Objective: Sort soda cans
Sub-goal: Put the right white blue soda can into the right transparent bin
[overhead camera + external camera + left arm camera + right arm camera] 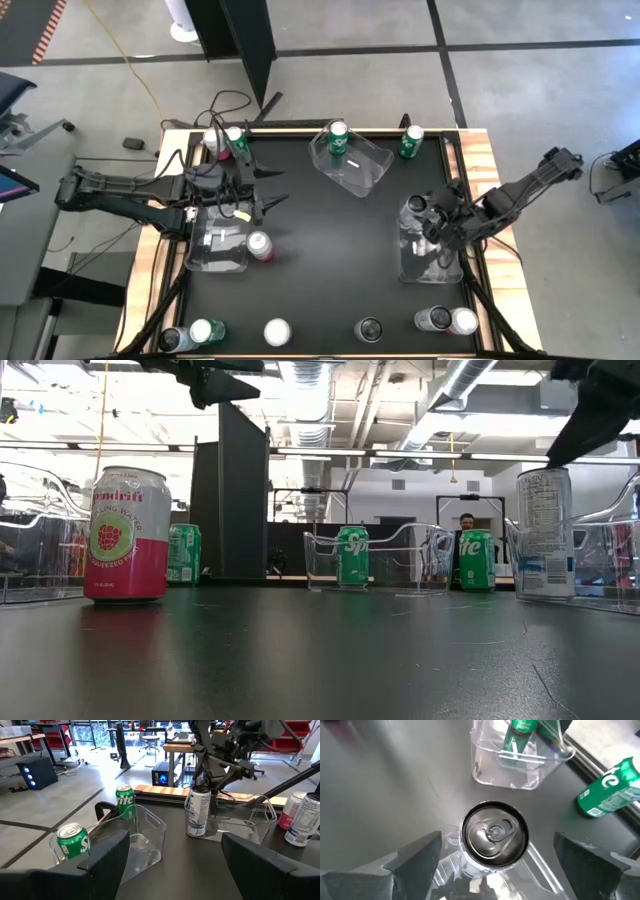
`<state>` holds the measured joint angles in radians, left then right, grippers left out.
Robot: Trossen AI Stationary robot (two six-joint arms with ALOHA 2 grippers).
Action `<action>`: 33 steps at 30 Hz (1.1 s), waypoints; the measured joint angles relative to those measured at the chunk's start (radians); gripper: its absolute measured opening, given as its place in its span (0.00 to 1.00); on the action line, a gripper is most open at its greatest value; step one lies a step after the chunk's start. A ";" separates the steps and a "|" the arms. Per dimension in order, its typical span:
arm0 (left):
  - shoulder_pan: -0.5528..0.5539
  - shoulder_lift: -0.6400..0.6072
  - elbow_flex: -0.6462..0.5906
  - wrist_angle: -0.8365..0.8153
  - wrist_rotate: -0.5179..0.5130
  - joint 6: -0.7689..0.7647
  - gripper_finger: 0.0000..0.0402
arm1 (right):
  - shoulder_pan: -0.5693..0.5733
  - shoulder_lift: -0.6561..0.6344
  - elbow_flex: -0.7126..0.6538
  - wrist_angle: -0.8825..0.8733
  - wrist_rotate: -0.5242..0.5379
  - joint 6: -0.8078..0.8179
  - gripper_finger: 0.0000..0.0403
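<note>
A white-and-grey soda can (495,834) stands upright on its base in the clear bin (432,262) at the table's right. My right gripper (497,840) hangs open just above it, slanting down, one finger on each side of the can's top and clear of it. The same can (198,812) also shows in the left wrist view, below the right arm. My left gripper (268,192) waits open, held level above the table's left side, next to the left bin (218,250). A red can (260,245) stands beside that bin.
The middle far bin (352,165) holds a green can (337,138); another green can (411,142) stands at the far right. Two cans (225,138) stand at the far left. Several cans (369,329) line the near edge. The table's middle is bare.
</note>
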<state>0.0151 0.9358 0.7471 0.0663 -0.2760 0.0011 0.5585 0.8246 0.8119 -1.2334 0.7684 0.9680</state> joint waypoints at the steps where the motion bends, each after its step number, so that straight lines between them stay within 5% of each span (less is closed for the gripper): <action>1: 0.000 0.003 0.000 0.000 0.000 -0.003 0.77 | 0.009 -0.001 0.016 -0.017 0.000 0.000 0.99; 7: -0.012 0.049 0.000 0.012 0.001 -0.022 0.77 | 0.129 -0.012 0.120 -0.079 -0.045 0.003 0.99; 18: -0.037 0.163 0.000 0.096 0.000 -0.101 0.77 | 0.495 0.013 0.216 0.079 -0.156 0.026 0.99; 33: -0.185 0.328 0.000 0.391 -0.075 -0.156 0.77 | 0.705 0.316 0.223 0.213 -0.294 0.114 0.99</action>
<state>-0.1695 1.2639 0.7471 0.4571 -0.3508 -0.1545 1.2634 1.1409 1.0351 -1.0206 0.4743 1.0818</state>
